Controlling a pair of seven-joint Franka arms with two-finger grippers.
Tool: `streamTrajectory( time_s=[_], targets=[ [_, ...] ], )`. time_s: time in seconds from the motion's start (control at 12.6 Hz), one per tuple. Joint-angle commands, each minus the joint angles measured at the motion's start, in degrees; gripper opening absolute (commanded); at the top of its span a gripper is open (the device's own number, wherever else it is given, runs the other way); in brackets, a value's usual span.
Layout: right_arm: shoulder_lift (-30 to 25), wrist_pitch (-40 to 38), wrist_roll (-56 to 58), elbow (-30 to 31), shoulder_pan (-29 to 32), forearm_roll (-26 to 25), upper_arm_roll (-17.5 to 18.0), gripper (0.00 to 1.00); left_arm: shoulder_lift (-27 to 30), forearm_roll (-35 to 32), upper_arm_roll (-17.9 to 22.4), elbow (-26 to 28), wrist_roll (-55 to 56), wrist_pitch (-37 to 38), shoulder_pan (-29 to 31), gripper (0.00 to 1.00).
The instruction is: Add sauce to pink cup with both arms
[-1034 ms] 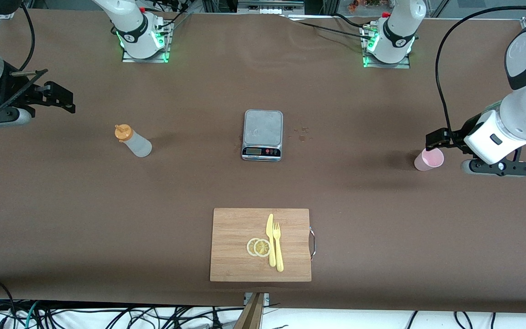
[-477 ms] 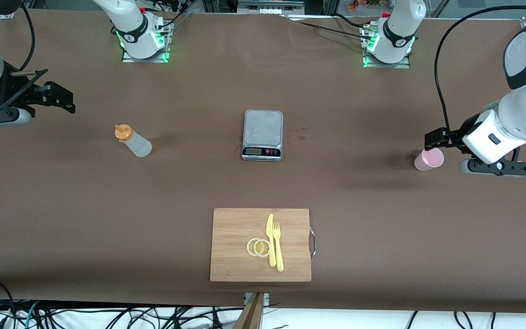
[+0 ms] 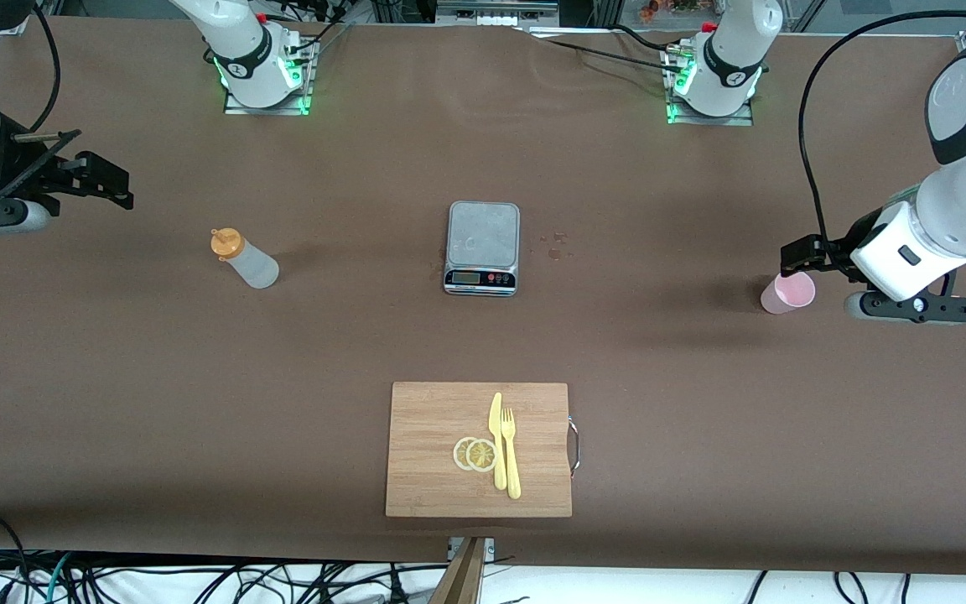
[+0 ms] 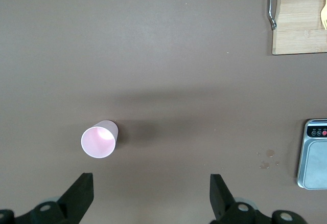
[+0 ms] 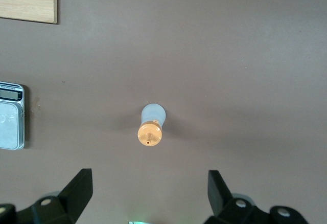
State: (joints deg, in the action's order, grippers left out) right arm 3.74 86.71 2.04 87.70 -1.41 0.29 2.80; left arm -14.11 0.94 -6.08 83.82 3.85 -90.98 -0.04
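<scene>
- We take the scale [image 3: 483, 247] at the middle of the table [image 3: 114, 403] as our landmark; the cutting board [image 3: 433, 449] lies nearer the front camera than it.
- The sauce bottle [image 3: 246, 259] stands upright toward the right arm's end of the table from the scale, untouched.
- The pink cup [image 3: 787, 293] stands upright and empty toward the left arm's end, well apart from the scale.
- Our left gripper [image 4: 150, 193] hangs high above the table with jaws spread wide, holding nothing.
- Our right gripper [image 5: 148, 191] hovers near the bottle, farther from the scale than it, also wide open and empty.
- In our judgement, the step in hand is reaching: we should centre each object between the fingers, then descend.
- We should grip the bottle at mid-body, gently, so no sauce squirts early.
- We should clasp the cup below its rim to keep the mouth free.
</scene>
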Motion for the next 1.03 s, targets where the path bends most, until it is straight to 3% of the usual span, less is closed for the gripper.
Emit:
streamTrajectory(
  time_s=[0.0,0.56,0.8,0.95],
  targets=[
    [-0.05,-0.23,-0.90,-0.42,0.09,-0.12,0.11,1.00,-0.05,0.47,0.11,-0.67,-0.42,0.54,0.22,1.00],
    [-0.05,-0.23,-0.90,-0.42,0.00,-0.03,0.19,1.00,-1.10,-0.58,0.46,-0.58,-0.51,1.07,0.65,1.00],
    [-0.05,-0.23,-0.90,-0.42,0.00,-0.03,0.19,1.00,-1.62,-1.29,0.72,0.03,-3.49,2.83,4.68,1.00],
    [-0.05,-0.23,-0.81,-0.42,0.00,-0.03,0.19,1.00,-3.73,-6.70,0.55,1.86,-7.70,1.26,5.93,1.00]
  ],
)
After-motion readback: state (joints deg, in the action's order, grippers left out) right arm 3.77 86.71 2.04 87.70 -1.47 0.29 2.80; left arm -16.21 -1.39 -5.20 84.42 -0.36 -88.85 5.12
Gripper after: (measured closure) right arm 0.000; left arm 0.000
